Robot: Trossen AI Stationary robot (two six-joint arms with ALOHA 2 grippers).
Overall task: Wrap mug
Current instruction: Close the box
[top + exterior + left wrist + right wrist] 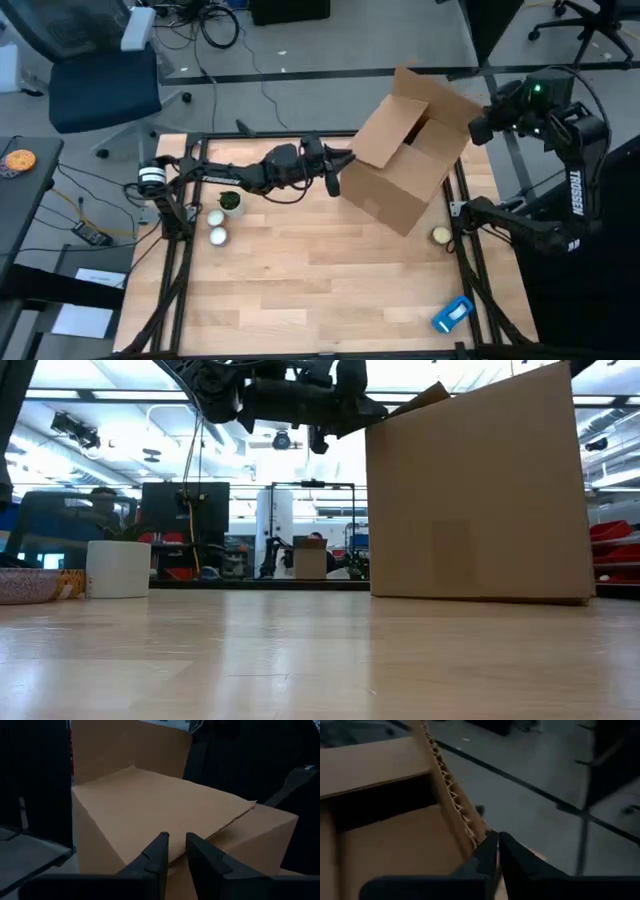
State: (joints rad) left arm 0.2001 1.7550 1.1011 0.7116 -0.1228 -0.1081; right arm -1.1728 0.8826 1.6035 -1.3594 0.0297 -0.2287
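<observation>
Box-closing step: left gripper [350, 158] is open at the cardboard box's near flap, right gripper [496, 840] clenched on the far flap — next, fold both inward.

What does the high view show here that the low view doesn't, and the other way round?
Only the high view shows the right gripper at the far flap of the cardboard box, the box's open top, a blue item near the table's front right corner, and a small round object beside the box.

Only the low view shows the room behind the table and the box's plain side wall.

Both show the box, the left gripper at its left flap, and the white pot with a plant.
</observation>
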